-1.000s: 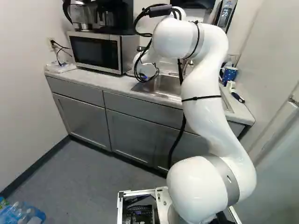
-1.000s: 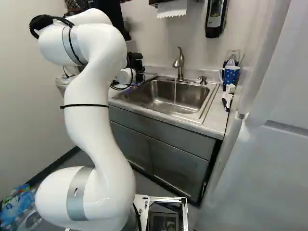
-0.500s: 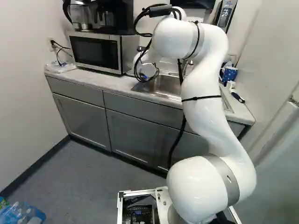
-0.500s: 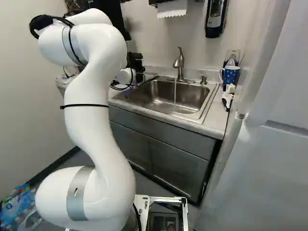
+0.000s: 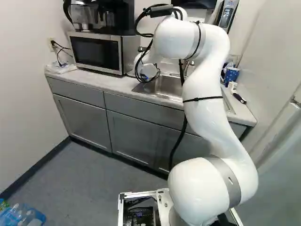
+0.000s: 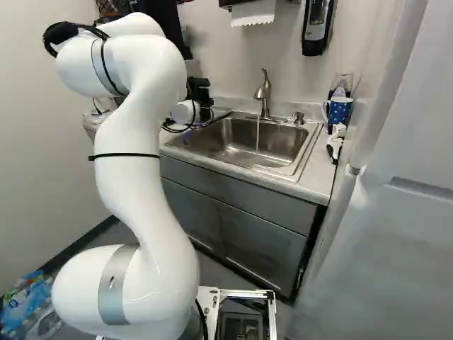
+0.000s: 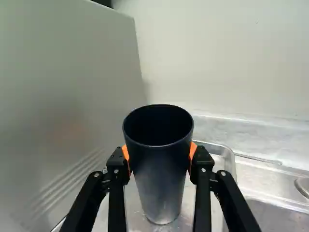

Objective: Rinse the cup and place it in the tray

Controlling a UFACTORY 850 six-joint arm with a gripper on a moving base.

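Wrist view, step in hand: I judge this as the set-down, with the cup [image 7: 158, 179] over or already in the metal tray [image 7: 231, 169]. I can't tell whether its base touches.
Wrist view, doing it well: I'd lower straight down, keep the cup upright, and let the tray take its weight before I ease the grip. Then I'd part the fingers evenly and back off level, so neither pad drags it over.
Wrist view, tight side: The smooth grey panel [image 7: 67, 96] rises close beside the cup; I'd want little sideways sweep there.
Wrist view, fingers: The fingers [image 7: 203, 166] stand apart by the cup's width, orange pads against its two sides, holding it.
Wrist view, cup: It sits squarely between the fingers, mouth up, gripped near the upper part, its lower body reaching down past the pads.
Left base view, arm: My arm [image 5: 207, 108] reaches over the worktop [image 5: 108, 84] toward the space beyond the microwave [image 5: 96, 52]; cup and tray are hidden from me.
Right base view, tap: Water [image 6: 257, 138] runs from the tap [image 6: 263, 95] into the sink [image 6: 283, 145]. I can't tell from this whether the cup is rinsed.
Right base view, mug: The blue mug [image 6: 340, 110] stands beyond the sink, well apart from the work.
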